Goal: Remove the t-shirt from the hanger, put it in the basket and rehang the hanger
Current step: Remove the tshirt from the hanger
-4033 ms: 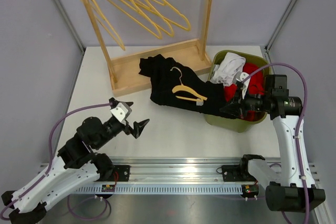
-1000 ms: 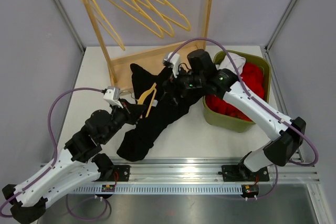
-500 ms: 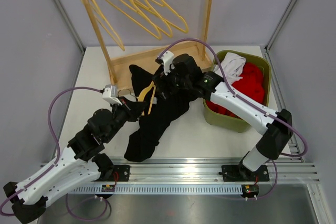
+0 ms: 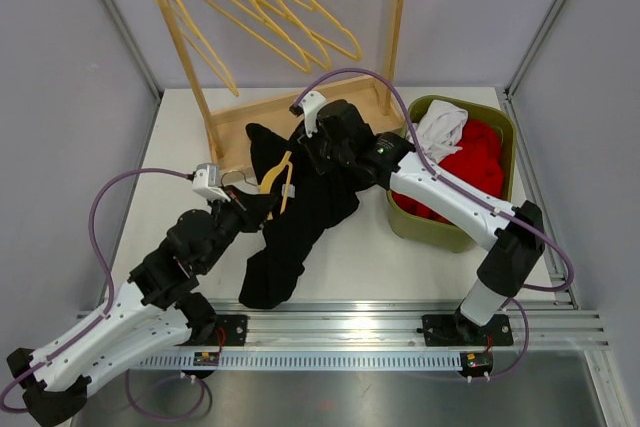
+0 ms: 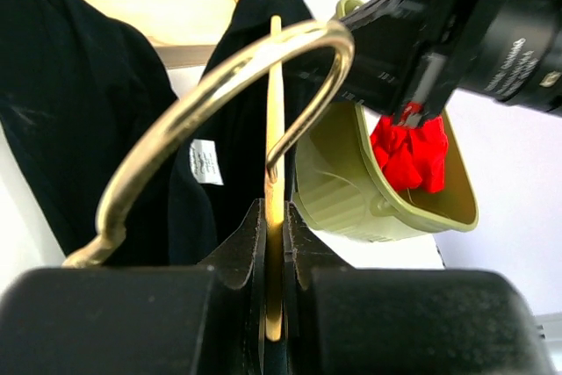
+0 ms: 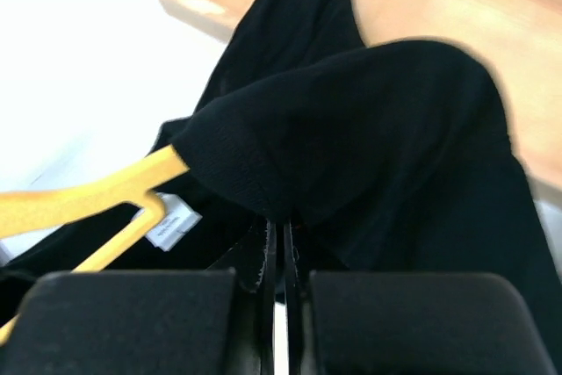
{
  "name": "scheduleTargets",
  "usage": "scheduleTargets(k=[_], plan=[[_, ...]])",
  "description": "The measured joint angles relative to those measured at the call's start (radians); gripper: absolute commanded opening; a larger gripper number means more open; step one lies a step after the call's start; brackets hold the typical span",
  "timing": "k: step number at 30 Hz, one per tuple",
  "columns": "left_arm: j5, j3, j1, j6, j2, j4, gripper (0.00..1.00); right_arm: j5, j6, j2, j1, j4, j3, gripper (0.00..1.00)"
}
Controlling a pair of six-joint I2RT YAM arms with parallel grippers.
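Observation:
A black t-shirt (image 4: pixel 300 222) lies stretched across the table, its upper part still on a yellow hanger (image 4: pixel 277 172). My left gripper (image 4: pixel 262 209) is shut on the hanger's thin wooden body (image 5: pixel 275 129), just below the brass hook (image 5: pixel 219 94). In the left wrist view the black fabric (image 5: pixel 79 129) hangs to the left of the hook. My right gripper (image 4: pixel 305 162) reaches in from the right and is shut on a raised fold of the t-shirt (image 6: pixel 369 129) near the collar. The hanger's arm (image 6: pixel 88 199) and a white label show left of the right gripper (image 6: pixel 279 230).
A wooden rack (image 4: pixel 300 117) with several empty yellow hangers (image 4: pixel 270 7) stands at the back, and the t-shirt's top rests on its base. A green bin (image 4: pixel 440 230) with red and white clothes sits at the right, close behind my right arm.
My right gripper has closed on the t-shirt's fabric and moved a long way left. The left gripper has closed on the hanger, and the shirt's lower end has drawn in a little.

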Motion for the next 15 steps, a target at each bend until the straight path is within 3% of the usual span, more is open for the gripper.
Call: scheduleTargets(k=[8,15], plan=[[0.032,-0.008,0.001,0.054,0.021,-0.018,0.00,0.157,-0.060,-0.001,-0.010,0.038,0.019,0.00],[0.161,0.004,0.006,0.161,0.074,-0.023,0.00,0.155,-0.060,0.000,-0.175,0.083,0.024,0.00]])
